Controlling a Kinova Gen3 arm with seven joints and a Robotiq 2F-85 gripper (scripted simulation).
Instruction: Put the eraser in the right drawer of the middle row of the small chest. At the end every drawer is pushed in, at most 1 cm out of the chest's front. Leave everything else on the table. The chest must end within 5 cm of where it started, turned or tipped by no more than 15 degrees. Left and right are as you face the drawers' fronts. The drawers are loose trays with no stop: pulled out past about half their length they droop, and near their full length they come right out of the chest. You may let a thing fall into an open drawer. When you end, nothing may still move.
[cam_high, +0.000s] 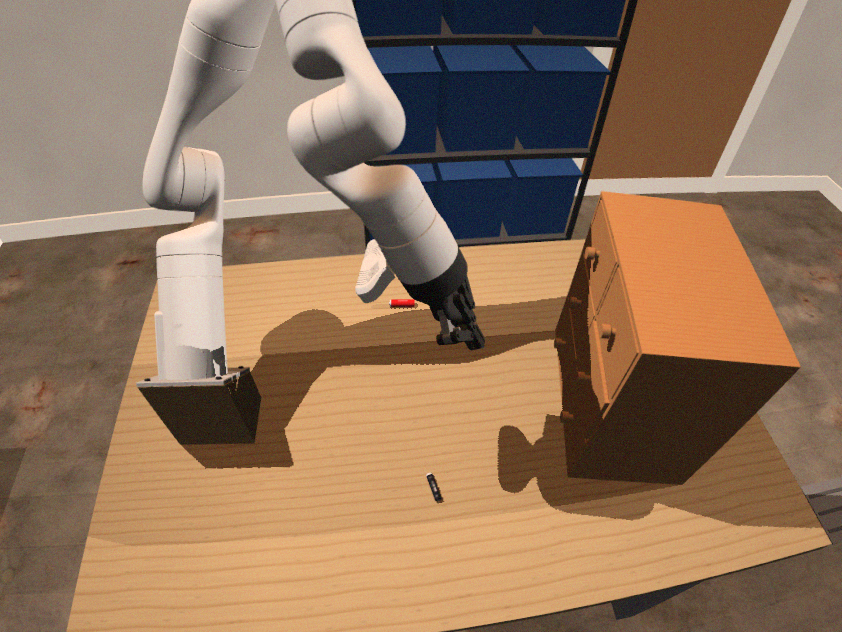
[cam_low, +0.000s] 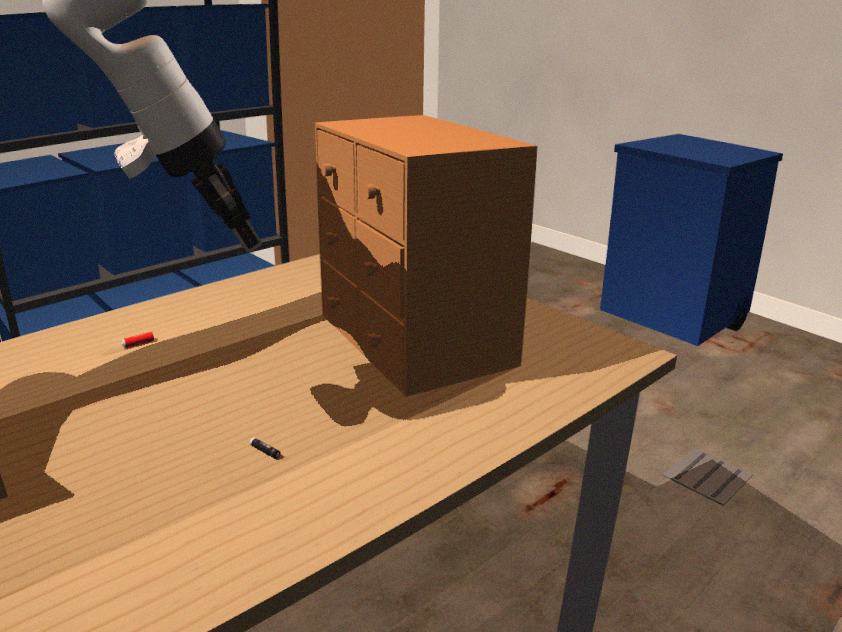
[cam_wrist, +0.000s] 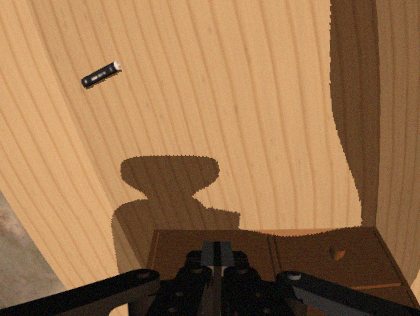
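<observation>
The top view looks steeply down from above the near long edge of the desk (cam_high: 340, 557) (cam_low: 170, 544) (cam_wrist: 225, 100), facing its far long edge and the shelf rack (cam_high: 598, 122) (cam_low: 277, 136), far enough back to take in my arm's base (cam_high: 217, 414). The exterior view looks from lower down, off that same near edge, across to the far edge, with the near right corner in frame. The wrist view rides close behind my gripper (cam_high: 469, 340) (cam_low: 252, 243) (cam_wrist: 217, 250), looking down at the desk, the near edge slanting along its left. All three share the chest (cam_high: 700, 285) (cam_low: 469, 258) (cam_wrist: 325, 275) and black cylinder (cam_high: 434, 487) (cam_low: 265, 448) (cam_wrist: 101, 74).
</observation>
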